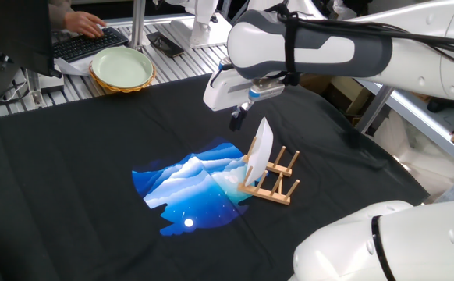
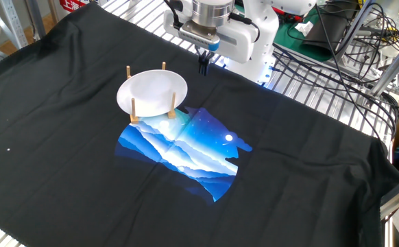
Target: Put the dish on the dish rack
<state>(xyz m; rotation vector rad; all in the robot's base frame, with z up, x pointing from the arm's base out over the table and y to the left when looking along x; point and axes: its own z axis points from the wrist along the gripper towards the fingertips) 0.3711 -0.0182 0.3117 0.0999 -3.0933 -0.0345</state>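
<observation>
I see open black cloth point(image 2: 69, 144) all round; only the dish rack point(image 1: 270, 181) with the upright dish point(image 1: 264, 143) blocks my gripper point(image 1: 238, 119), hanging just above and beside it.

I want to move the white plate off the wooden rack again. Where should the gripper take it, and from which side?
Probably the top rim of the dish, from above. It stands on edge, leaning in the dish rack, so only its upper edge is free of the pegs.
</observation>
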